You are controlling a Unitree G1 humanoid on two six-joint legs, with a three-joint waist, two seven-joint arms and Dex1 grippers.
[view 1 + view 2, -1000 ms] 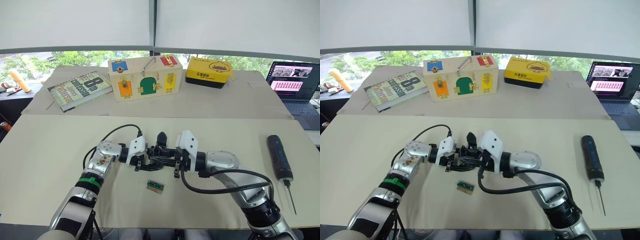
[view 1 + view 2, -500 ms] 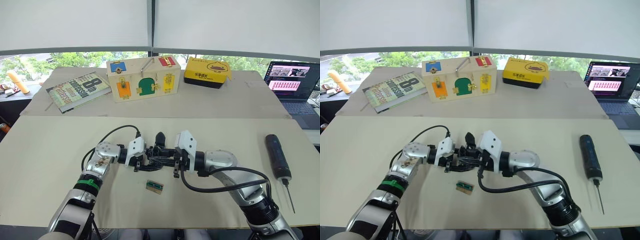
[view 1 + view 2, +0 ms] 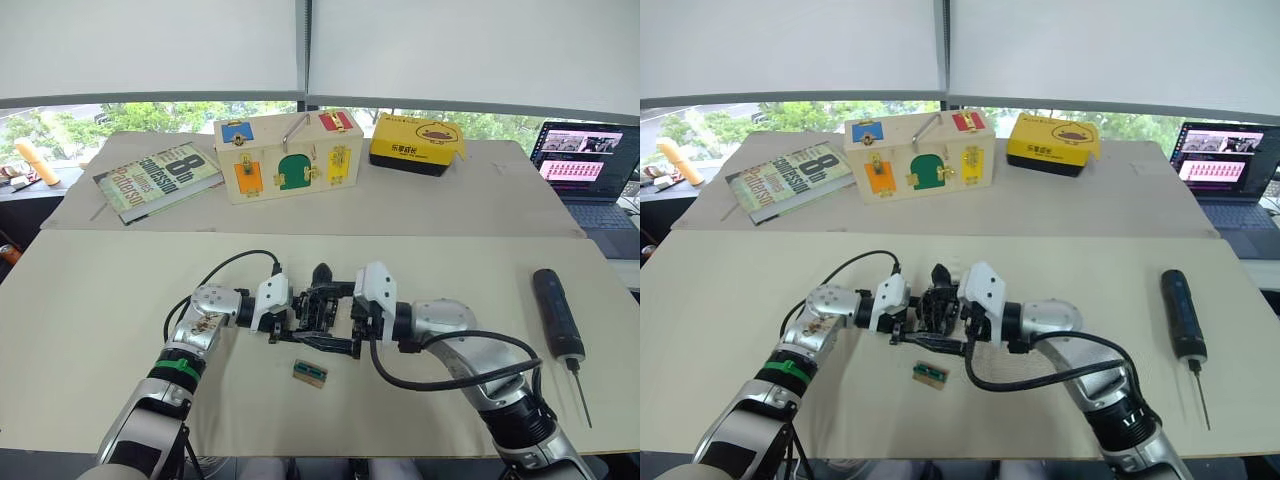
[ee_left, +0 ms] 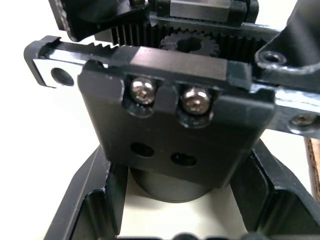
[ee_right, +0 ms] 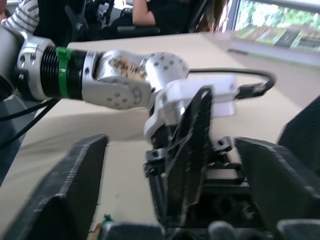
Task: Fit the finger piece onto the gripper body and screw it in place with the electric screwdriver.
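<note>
Beige and broad, the table sits under a window, with a paperback book, a wooden latch box and a yellow case on the far board and a laptop at the right edge. Mid-table, the two arms meet over the chunky black blocky gripper body, its pointed finger sticking upward. The left gripper is clamped on that body; its wrist view shows the block with two screws and a toothed rack seated between the black fingers, which I take as holding the work steady for fitting. The right gripper faces it from the other side, with its fingers spread wide around the body and not closed on anything. A slim black claw-like finger piece stands against the body in the right wrist view; whether it is fully seated I cannot tell. The dark pen-shaped electric screwdriver with a long metal bit lies well apart at the right, untouched, so screwing has not begun. A small green-and-tan block lies just in front of the grippers.

Compared with half a second ago, the right gripper has risen slightly and opened wide, while the left gripper's hold and the screwdriver are unchanged.
</note>
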